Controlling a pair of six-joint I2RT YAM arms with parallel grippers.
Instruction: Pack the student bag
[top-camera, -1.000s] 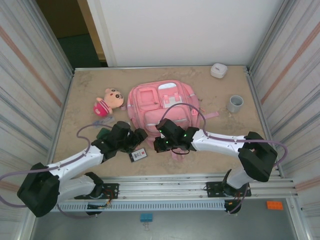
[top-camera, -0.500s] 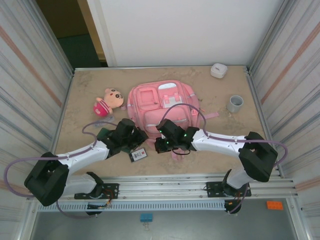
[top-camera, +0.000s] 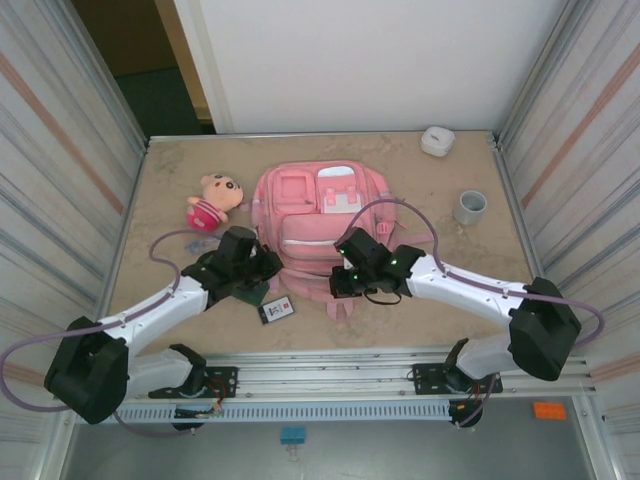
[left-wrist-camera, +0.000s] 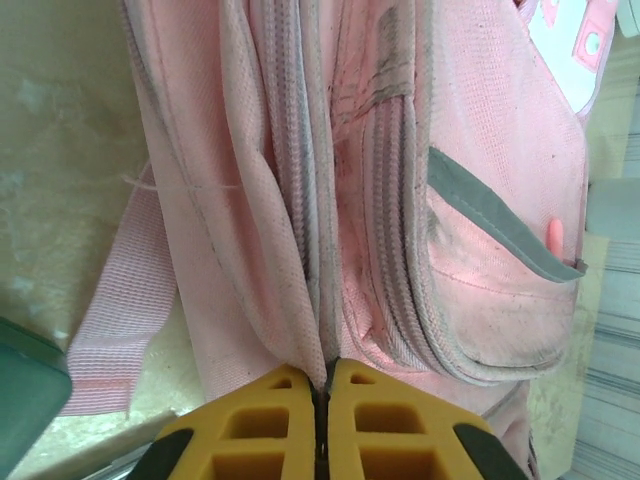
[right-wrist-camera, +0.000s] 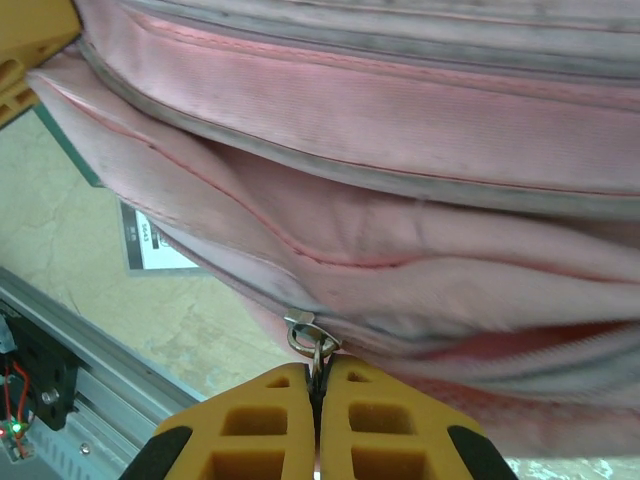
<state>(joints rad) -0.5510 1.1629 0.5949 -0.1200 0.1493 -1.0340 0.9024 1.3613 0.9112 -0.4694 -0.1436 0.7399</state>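
Pink fabric covers the middle of the worktop (top-camera: 150, 190), where the backpack (top-camera: 318, 215) lies flat with its front pockets facing up. The left pincer (left-wrist-camera: 322, 388) is at the backpack's near-left corner. Its yellow fingers (left-wrist-camera: 270, 412) are pressed fully together, with a fold of the side seam caught between them. The right pincer (right-wrist-camera: 318, 392) is at the backpack's near edge, a little right of centre. It is likewise closed tight, with the metal zip pull (right-wrist-camera: 305, 338) nipped between its tips.

A small black-and-white card (top-camera: 276, 309) lies on the worktop just beside the backpack's near edge, between the two arms. A teal object (left-wrist-camera: 25, 385) shows at the lower left of the left wrist view, next to a pink strap (left-wrist-camera: 115, 320). A plush doll (top-camera: 213, 202) sits near the backpack's left side. A grey cup (top-camera: 470, 207) stands well apart to the right, and a small white case (top-camera: 437, 140) rests by the far edge.
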